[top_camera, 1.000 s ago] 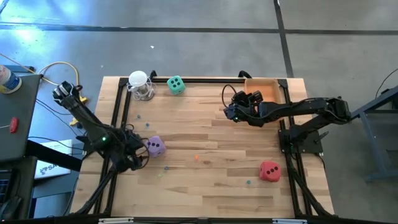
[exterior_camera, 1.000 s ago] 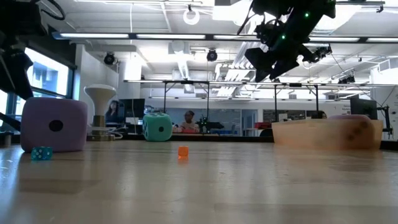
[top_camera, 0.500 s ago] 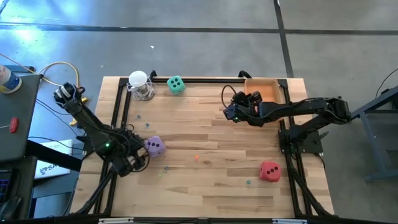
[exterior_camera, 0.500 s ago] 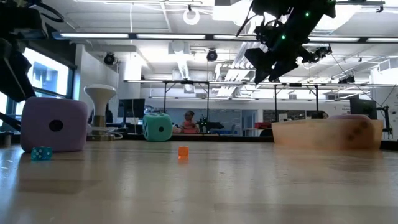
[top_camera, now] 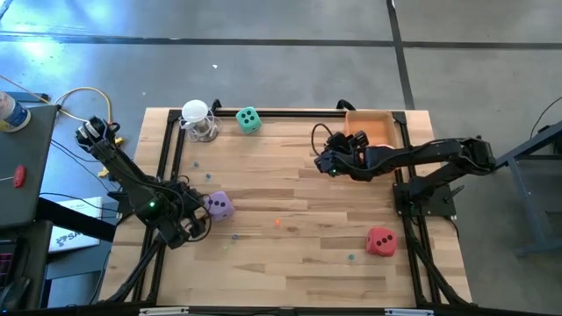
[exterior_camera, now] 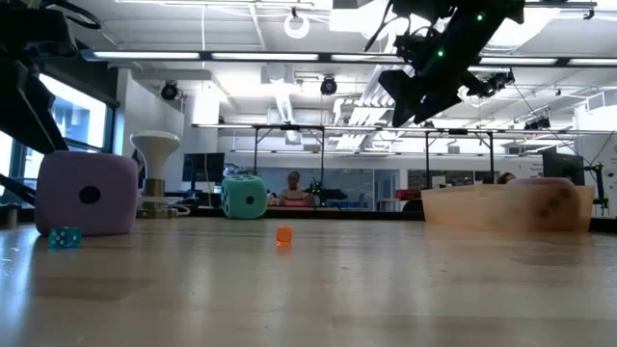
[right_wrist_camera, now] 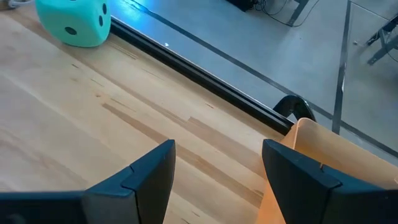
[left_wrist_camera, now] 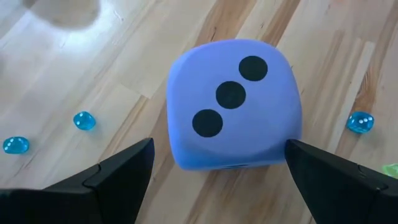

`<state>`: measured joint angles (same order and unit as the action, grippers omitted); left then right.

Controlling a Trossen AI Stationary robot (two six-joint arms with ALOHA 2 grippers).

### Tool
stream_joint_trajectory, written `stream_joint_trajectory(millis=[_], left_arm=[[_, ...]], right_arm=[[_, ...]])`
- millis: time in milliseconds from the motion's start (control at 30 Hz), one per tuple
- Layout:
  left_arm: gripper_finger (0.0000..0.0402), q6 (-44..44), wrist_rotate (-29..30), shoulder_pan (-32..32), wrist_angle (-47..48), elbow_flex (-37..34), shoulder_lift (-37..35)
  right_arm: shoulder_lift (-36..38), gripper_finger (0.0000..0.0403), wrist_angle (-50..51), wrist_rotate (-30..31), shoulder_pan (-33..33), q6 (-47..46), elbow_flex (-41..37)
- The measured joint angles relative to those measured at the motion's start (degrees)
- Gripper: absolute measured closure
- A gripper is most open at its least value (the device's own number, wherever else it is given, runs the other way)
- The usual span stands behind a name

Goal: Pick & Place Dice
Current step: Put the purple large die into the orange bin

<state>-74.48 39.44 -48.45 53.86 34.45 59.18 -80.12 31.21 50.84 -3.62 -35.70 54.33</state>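
The soft purple cube die with dark pips (left_wrist_camera: 235,106) is lying on the light wooden plank table (top_camera: 290,184), and the left gripper (left_wrist_camera: 217,171) is hovering just beside it, fingers spread wide, empty. A cube has no long axis. The right gripper (top_camera: 323,161), partly open and empty, is waiting well apart from it.

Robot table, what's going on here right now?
The left tool is open just beside the purple die on the table, not yet closed. The right tool hangs open and empty near the wooden tray. The green die and red die sit untouched.
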Motion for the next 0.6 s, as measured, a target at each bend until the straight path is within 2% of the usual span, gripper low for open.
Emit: stream_joint_trajectory(millis=[333,600], left_arm=[[0.0049,-2.28,0.07,0.00,-0.63,-0.05,0.19],[0.0049,-2.38,2.34,-0.04,-2.71,-0.02,5.23]], right_arm=[[0.00,0.0170,-0.01,0.01,0.00,0.00,0.00],[0.00,0.0170,-0.01,-0.01,0.00,0.00,0.00]])
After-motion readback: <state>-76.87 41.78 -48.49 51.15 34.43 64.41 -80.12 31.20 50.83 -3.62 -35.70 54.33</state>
